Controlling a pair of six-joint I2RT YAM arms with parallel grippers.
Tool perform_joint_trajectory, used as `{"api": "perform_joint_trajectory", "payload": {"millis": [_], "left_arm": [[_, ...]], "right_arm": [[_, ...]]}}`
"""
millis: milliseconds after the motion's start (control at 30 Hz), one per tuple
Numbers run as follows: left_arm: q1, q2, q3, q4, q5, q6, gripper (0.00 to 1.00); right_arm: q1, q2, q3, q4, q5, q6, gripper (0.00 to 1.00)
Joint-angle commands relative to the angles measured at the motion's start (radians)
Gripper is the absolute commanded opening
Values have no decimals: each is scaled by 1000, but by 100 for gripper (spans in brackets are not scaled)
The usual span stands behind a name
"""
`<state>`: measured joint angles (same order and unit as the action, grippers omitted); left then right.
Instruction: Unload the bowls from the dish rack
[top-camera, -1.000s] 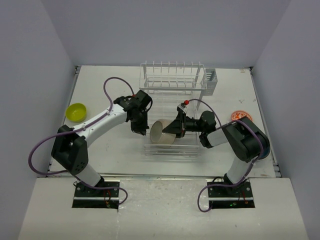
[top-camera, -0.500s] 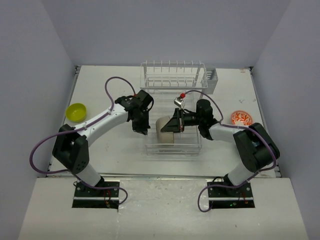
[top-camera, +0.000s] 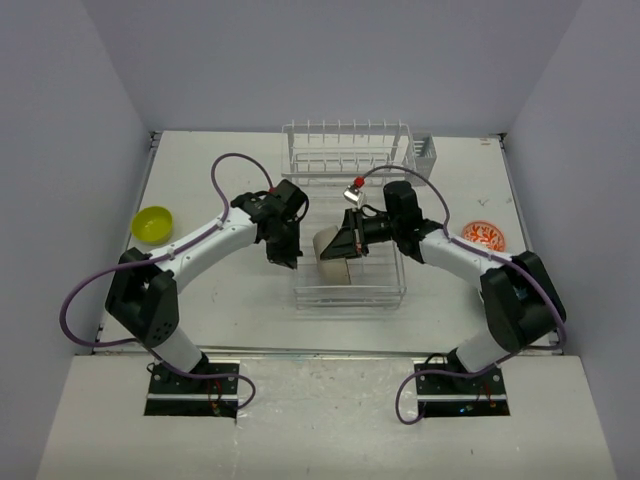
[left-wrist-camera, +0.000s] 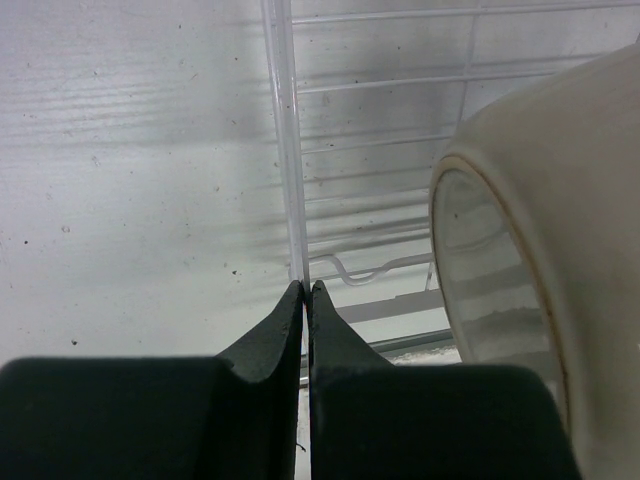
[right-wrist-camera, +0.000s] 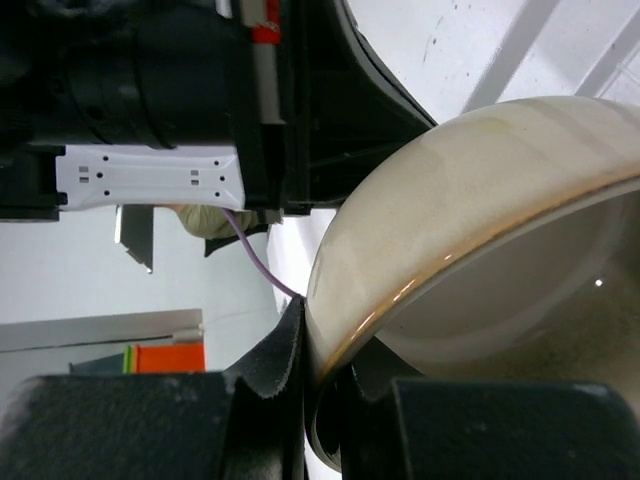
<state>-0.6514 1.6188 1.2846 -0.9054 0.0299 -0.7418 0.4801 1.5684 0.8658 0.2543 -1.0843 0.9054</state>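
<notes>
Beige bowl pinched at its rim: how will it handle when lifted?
Probably rigid: the beige bowl shows no flex under the right pincer. Its glossy glaze may slip. Held by the rim alone, tipped on edge, it could swing or pivot.

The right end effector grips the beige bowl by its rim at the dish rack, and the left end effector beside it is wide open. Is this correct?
Not fully. The left end effector is shut, not wide open. The left wrist view shows its fingers pressed together with the rack's thin side rail between them. The rest is correct: the right end effector grips the beige bowl by its rim at the dish rack.
</notes>
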Motion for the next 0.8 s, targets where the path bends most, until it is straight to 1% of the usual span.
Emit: {"api": "perform_joint_trajectory", "payload": {"millis": [0,133,167,333,400,467,500,533,600,667,767], "left_arm": [[-11,13,2,77,7,-16,0],[-11,13,-1,80,5,-18,0],[-11,13,1,80,4,-18,0],[-10,-2,1,80,-1,-19,0],[-10,-7,2,77,-12,-19,5],[-10,-14,2,68,-24,-21,6],[-11,-16,2,68,-25,-21,6],[-10,-17,-1,66,-25,-19,4],[-10,-19,-8,66,-25,-19,0],[-8,-20,-19,71,-25,-21,0],[-10,-22,-30,79,-24,-21,0]], "right_arm": [[5,-105,143,-166,4,-141,0],[5,-130,199,-260,20,-209,0],[5,-137,220,-317,33,-229,0],[5,-165,249,-403,57,-270,0],[6,-189,259,-449,76,-281,0],[5,-208,277,-487,92,-309,0],[5,-217,291,-554,110,-325,0],[5,-234,305,-585,136,-356,0],[5,-254,341,-671,173,-384,0],[5,-277,378,-749,221,-419,0],[5,-312,421,-813,276,-447,0]]}}
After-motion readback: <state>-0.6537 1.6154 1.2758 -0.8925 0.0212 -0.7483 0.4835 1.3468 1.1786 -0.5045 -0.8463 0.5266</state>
